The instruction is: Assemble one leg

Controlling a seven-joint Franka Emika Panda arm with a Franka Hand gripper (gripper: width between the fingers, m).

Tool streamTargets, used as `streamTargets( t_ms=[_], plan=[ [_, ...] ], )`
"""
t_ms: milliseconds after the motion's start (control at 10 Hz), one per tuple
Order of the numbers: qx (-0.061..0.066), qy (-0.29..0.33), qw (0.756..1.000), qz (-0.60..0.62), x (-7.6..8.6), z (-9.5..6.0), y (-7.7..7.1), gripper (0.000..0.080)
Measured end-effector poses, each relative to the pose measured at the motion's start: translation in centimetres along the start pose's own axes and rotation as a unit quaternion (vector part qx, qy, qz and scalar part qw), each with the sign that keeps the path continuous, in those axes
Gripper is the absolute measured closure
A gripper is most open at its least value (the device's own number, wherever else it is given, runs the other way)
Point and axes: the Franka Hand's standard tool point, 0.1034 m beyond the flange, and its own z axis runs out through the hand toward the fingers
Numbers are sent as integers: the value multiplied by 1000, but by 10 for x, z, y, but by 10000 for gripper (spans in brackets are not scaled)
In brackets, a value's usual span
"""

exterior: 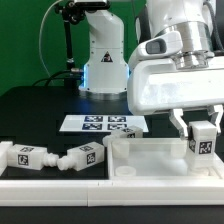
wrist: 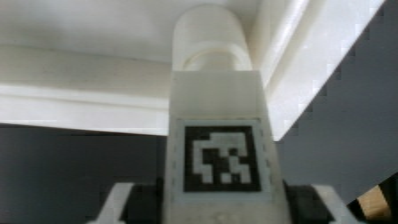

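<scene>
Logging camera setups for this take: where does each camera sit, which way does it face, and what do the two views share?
Exterior view: off the arm, low in front of the table, facing the robot base; shows the arm and the end effector holding a leg at the tabletop panel.
Wrist view: on the wrist, looking along the held leg toward the panel; of the robot only the fingers show.
Shared: the held leg and the panel.

tool (exterior: pixel 202 127) gripping leg (exterior: pixel 203 142), over white panel (exterior: pixel 150 151)
</scene>
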Motion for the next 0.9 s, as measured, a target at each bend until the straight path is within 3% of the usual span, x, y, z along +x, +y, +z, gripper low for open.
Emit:
streamTargets(
  t_ms=[300, 400, 500, 700, 900],
  plan=[
    [0, 1, 1000, 0, 0, 0, 1, 506],
    [0, 1, 1000, 0, 0, 0, 1, 323],
    [0, 1, 1000, 0, 0, 0, 1, 207],
    [0, -1, 1000, 0, 0, 0, 0, 166],
    [9, -40, 999, 13, 3, -2, -3, 153]
  ],
)
